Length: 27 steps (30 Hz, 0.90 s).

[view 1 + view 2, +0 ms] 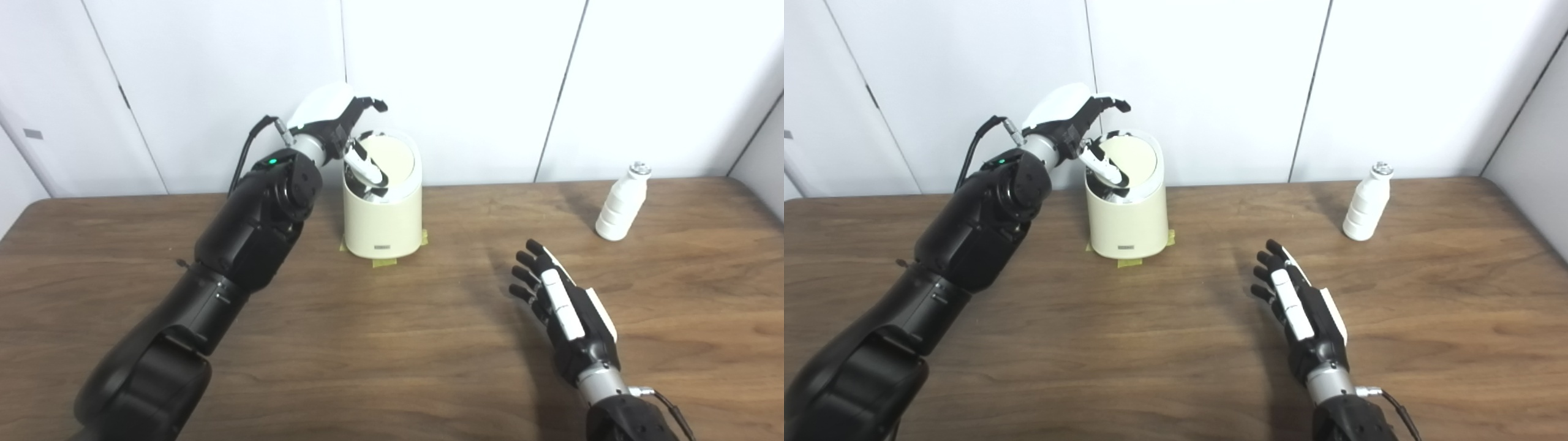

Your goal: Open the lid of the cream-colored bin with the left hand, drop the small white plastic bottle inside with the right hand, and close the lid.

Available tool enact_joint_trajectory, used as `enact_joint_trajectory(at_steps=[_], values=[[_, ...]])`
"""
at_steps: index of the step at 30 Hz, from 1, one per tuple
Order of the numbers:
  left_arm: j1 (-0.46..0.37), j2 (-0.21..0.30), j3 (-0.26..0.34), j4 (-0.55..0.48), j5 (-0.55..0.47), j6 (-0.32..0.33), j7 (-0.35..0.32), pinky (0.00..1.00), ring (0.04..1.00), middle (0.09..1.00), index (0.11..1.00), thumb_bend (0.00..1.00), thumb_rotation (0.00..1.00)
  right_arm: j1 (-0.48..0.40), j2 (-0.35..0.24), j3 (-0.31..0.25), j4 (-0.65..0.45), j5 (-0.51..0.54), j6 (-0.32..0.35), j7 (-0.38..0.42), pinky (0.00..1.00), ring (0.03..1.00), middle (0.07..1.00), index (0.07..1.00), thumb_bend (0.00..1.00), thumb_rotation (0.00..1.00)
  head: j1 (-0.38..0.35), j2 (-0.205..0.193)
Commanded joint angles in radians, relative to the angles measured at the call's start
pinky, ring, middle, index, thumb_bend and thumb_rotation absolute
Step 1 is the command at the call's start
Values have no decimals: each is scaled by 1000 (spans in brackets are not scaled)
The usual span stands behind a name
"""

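Left hand at upper centre-left, fingers spread, one fingertip pressing the tilted lid of the cream bin. Right hand lower right, fingers apart, empty. White bottle upright at right, well apart.

The bin stands near the back edge of the table, left of the middle. The bottle stands far to its right, near the back right corner.
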Motion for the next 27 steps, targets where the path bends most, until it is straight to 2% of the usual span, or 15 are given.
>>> enact_joint_trajectory(at_steps=[1,9,12,16,21,24,27], values=[[-60,6,9,-3,24,-26,35,779,901,913,865,840,0,-31,2,0,-27,1,-44,3,837,891,900,917,625,788,-2,2],[-74,2,11,22,31,-49,49,737,850,886,864,838,0,-31,1,2,-16,-1,-58,7,843,894,904,920,626,791,-4,3],[-75,2,6,28,38,-54,53,752,867,888,857,846,0,-33,3,-1,-17,2,-55,4,832,891,900,919,631,786,-5,5],[-78,7,-17,43,74,-67,63,760,874,887,848,872,0,-33,3,-1,-19,1,-52,4,833,888,897,919,644,789,-6,5],[-83,18,-60,58,140,-85,66,755,835,862,848,916,0,-33,0,2,-22,-1,-53,7,823,889,902,923,665,784,-8,7],[-86,25,-89,67,171,-98,52,766,836,853,861,936,0,-33,7,-5,-28,9,-45,2,815,882,893,913,664,754,-9,9],[-89,35,-111,44,183,-89,-14,821,888,885,887,928,0,-33,6,-3,-33,7,-42,4,813,883,897,915,661,754,-9,11]])
